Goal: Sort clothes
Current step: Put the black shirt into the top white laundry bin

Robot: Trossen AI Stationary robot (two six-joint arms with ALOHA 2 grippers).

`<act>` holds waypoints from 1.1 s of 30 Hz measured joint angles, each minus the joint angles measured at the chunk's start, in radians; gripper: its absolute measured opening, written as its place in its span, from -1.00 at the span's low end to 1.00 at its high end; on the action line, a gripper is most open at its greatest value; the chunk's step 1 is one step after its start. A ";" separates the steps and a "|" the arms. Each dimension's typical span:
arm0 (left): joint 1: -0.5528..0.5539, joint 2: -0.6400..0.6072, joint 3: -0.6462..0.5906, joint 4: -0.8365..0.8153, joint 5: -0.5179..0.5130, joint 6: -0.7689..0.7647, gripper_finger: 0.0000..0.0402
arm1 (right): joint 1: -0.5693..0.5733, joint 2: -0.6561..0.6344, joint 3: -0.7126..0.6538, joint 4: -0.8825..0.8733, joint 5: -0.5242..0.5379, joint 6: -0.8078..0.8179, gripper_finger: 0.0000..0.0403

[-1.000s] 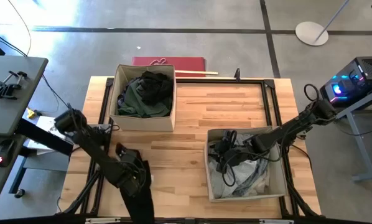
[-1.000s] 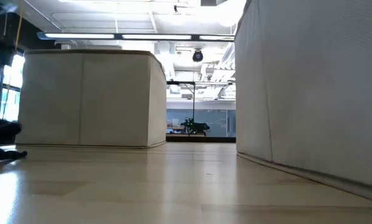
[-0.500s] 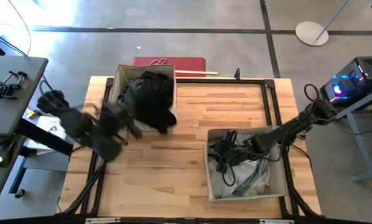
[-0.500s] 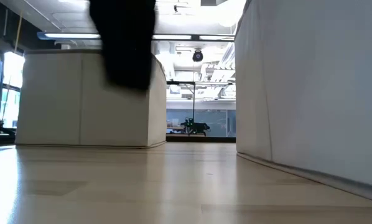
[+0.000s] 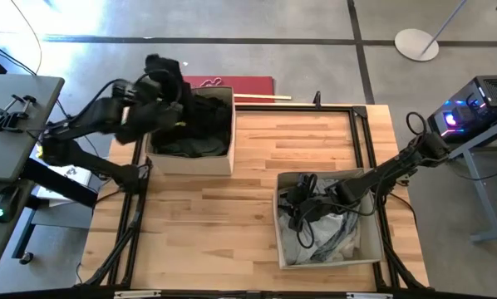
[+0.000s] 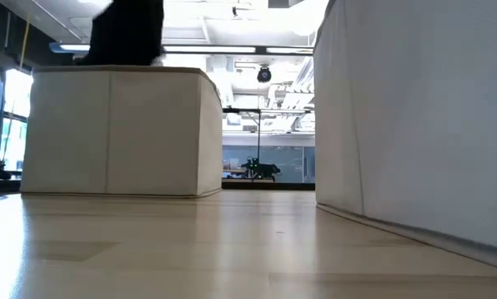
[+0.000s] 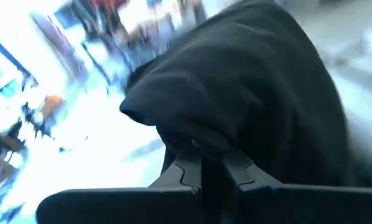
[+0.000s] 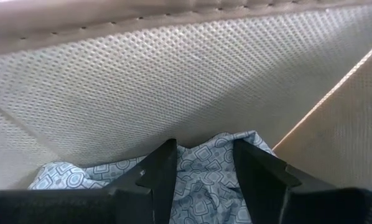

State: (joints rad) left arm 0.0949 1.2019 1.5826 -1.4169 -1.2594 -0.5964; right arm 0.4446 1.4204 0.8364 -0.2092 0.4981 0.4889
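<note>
The left gripper is clamping its fingers tight on a fold of a black garment, which is draping forward over the fingertips in the left wrist view. In the high view this gripper is hanging over the far-left box, at its outer rim, with the garment trailing down onto the pile of dark clothes already lying inside. The picture is smeared there, so whether the cloth is touching the pile cannot be judged with certainty. In the low view a dark mass is showing above that box's top edge.

The right gripper is sitting low inside the near-right box, its fingers standing apart and pointing at a pale blue patterned cloth against the mesh wall. Nothing is visibly pinched between them. From above, this gripper is resting over the light clothes in that box.

Step in hand, by judgement: delivery of a dark item to the dark-clothes box. The next move is calling for the left arm to centre the garment over the box opening, then release, so that no part is hanging over the rim. The wooden table between the boxes is showing no loose garments.
</note>
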 joint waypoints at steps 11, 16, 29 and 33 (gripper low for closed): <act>0.316 0.329 0.000 -0.053 0.569 0.183 -1.00 | 0.000 0.000 0.000 0.000 0.000 0.003 -0.25; 0.439 0.514 0.000 -0.059 0.692 0.275 -1.00 | 0.009 0.000 0.000 -0.003 0.001 0.026 -0.25; 0.553 0.729 0.002 0.049 0.800 0.399 -0.96 | 0.010 0.000 0.000 -0.017 -0.014 0.038 -0.25; 0.578 0.662 0.000 0.045 0.874 0.407 -0.74 | 0.010 0.000 0.000 -0.018 -0.015 0.055 -0.25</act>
State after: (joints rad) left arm 0.6725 1.8644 1.5826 -1.3715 -0.3851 -0.1890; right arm 0.4541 1.4203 0.8364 -0.2272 0.4835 0.5440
